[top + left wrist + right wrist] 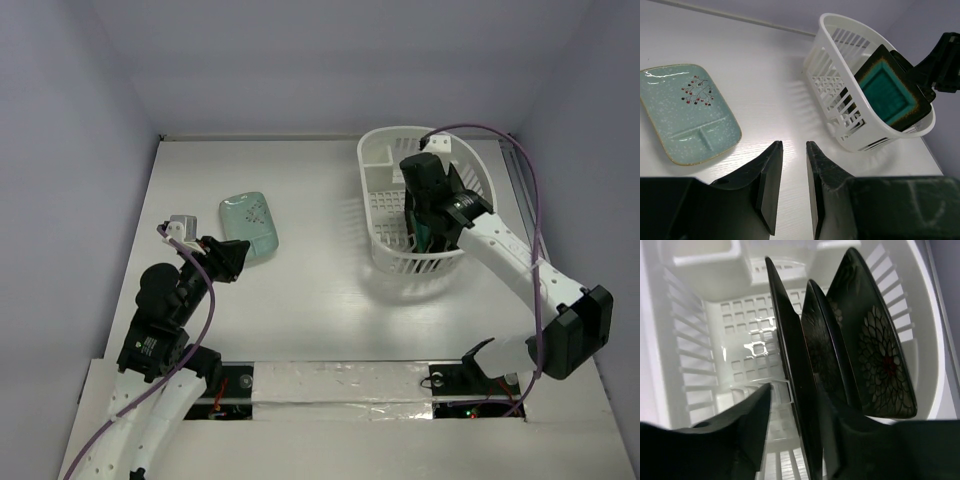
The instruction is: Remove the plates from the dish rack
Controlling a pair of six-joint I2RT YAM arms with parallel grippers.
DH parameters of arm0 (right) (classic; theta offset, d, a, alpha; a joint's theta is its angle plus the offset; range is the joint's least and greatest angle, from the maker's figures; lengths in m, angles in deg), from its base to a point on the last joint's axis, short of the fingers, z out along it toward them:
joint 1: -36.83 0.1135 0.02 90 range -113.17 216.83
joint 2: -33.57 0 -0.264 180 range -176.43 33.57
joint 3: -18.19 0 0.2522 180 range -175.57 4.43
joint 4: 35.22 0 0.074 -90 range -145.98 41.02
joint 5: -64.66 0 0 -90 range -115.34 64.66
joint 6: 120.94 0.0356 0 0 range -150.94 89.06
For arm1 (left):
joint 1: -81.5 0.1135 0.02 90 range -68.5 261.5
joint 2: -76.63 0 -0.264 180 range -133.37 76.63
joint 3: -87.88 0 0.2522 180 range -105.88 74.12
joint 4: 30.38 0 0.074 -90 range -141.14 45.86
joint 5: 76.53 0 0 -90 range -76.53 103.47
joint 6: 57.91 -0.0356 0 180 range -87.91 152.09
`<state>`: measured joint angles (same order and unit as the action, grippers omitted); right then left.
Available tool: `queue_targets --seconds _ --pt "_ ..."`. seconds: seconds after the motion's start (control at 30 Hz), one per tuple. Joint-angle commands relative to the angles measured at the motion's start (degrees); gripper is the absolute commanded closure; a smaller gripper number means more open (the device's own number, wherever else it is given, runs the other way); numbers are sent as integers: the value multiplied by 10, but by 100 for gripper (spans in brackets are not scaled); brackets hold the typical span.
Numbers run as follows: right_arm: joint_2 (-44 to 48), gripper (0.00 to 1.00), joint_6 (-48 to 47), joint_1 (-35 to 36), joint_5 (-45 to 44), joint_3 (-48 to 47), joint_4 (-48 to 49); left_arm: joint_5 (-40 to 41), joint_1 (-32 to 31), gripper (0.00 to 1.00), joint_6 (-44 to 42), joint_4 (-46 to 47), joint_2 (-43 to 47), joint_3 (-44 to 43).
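Observation:
The white dish rack (385,215) stands at the back right. Three plates stand on edge inside it. The dark-rimmed plate with a teal centre (887,92) is seen edge-on in the right wrist view (790,355), with two black flower plates (880,360) to its right. My right gripper (797,392) reaches down into the rack, open, one finger on each side of the dark-rimmed plate; the left finger (747,425) stands clear of it. The pale mint-green plate (250,226) lies flat on the table. My left gripper (794,145) hovers just beside it, its jaws a narrow gap apart and empty.
The rack's small corner compartment (378,152) is at its far end. Purple cables (535,200) run along both arms. A taped strip (340,385) marks the table's near edge, and walls close in on three sides.

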<state>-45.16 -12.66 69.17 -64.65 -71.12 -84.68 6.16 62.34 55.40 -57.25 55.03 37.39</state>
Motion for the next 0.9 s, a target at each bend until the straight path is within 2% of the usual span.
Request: queue_targets --seconds 0.0,0.37,0.47,0.6,0.8,0.87 --pt "-12 56 -7 -15 -11 11 -2 -7 -3 77 2 26 -2 -4" --pt "-70 57 -37 -25 -1 -10 -27 -10 -3 77 2 26 1 -4" --pt "-70 65 -47 -25 -7 -22 -39 -10 -3 77 2 26 2 -4" --pt "-71 84 -57 -25 -15 -40 -57 -10 -8 77 2 27 5 -4" --pt "-66 100 -71 -25 -28 -61 -78 -10 -8 77 2 26 11 -4" --pt "-61 100 -82 -25 -37 -70 -82 -9 -8 77 3 26 14 -4"
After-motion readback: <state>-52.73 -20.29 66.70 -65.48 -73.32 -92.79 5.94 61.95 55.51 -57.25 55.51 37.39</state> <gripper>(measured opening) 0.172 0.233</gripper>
